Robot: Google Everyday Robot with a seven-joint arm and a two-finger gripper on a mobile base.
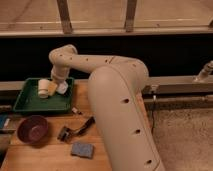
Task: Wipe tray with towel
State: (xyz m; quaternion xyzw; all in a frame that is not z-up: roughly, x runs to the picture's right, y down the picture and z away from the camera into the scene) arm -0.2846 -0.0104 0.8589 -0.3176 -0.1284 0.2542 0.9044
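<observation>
A green tray point(30, 102) sits at the back left of the wooden table. In it stand a white cup point(43, 88) and a pale crumpled towel point(61, 88) beside it. My gripper point(56, 85) hangs over the tray's right half, down at the towel, at the end of the white arm point(95, 62) that reaches in from the right. The arm's wrist leaves the gripper's tip in view.
A dark red bowl point(33, 128) sits at the front left. A black-handled brush point(76, 129) lies mid-table, with a blue-grey sponge point(82, 149) in front of it. The robot's large white body point(122, 120) covers the table's right side. A black rail runs behind.
</observation>
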